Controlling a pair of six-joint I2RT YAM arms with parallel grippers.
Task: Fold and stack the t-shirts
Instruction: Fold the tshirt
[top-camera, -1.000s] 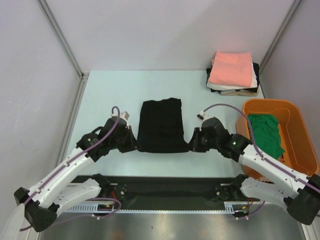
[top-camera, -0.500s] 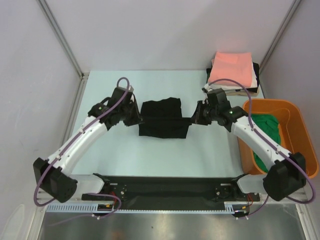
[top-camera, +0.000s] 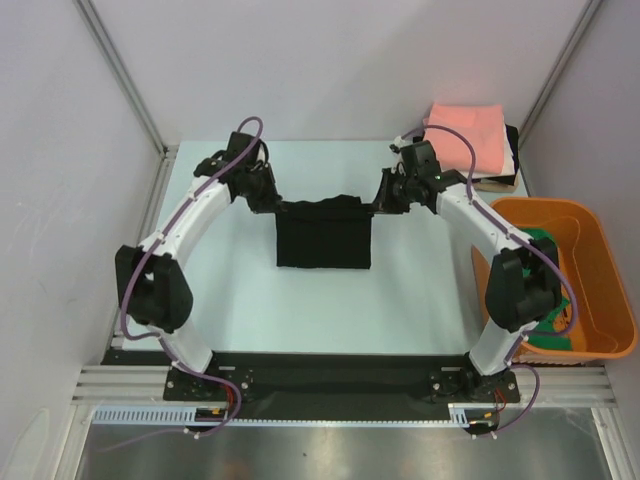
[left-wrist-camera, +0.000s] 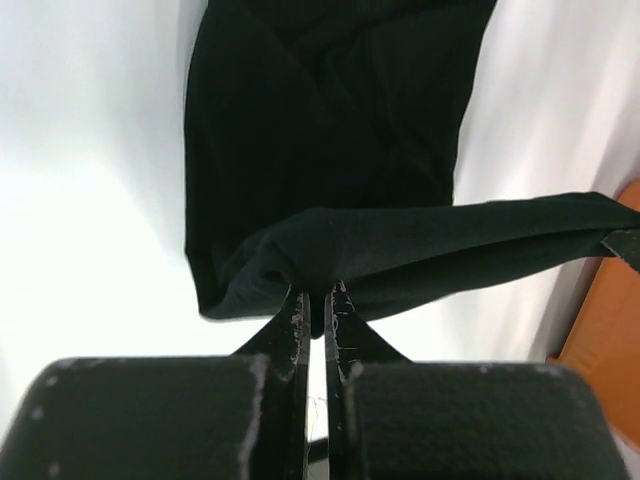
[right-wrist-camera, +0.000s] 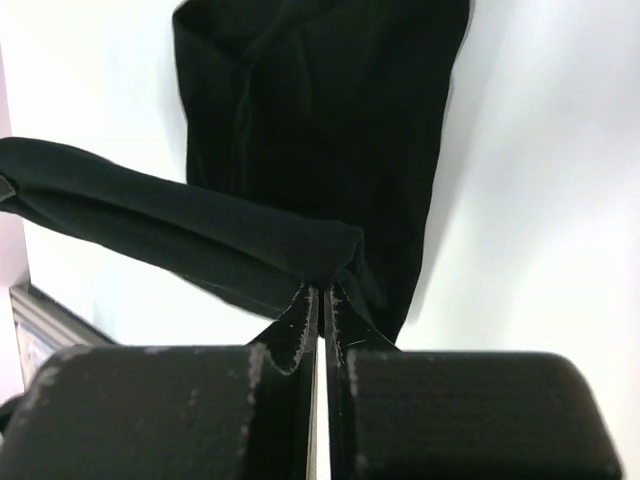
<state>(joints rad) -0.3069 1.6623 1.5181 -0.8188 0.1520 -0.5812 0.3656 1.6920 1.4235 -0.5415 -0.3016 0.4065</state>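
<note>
Two grippers pinch the same black t-shirt, one at each end of its upper edge in the top view. The left gripper sits at the shirt's upper left corner and the right gripper at its upper right corner, both arms reaching far out across the pale table.

In the left wrist view the left gripper has its fingers nearly together, clamped on a bunched fold of black cloth at their tips. A taut band of the shirt runs from there toward the right edge of the frame, raised above the rest of the shirt, which lies flat on the table. The right wrist view mirrors this: the right gripper is closed on a fold of the shirt, and the band stretches toward the left edge of the frame.

From above, the shirt appears as a short dark rectangle in the upper centre of the table.

At the upper right of the top view, a salmon-pink shirt tops a stack of folded shirts. Below that, along the right edge, stands an orange tub with a green shirt inside, partly hidden by the right arm.
</note>
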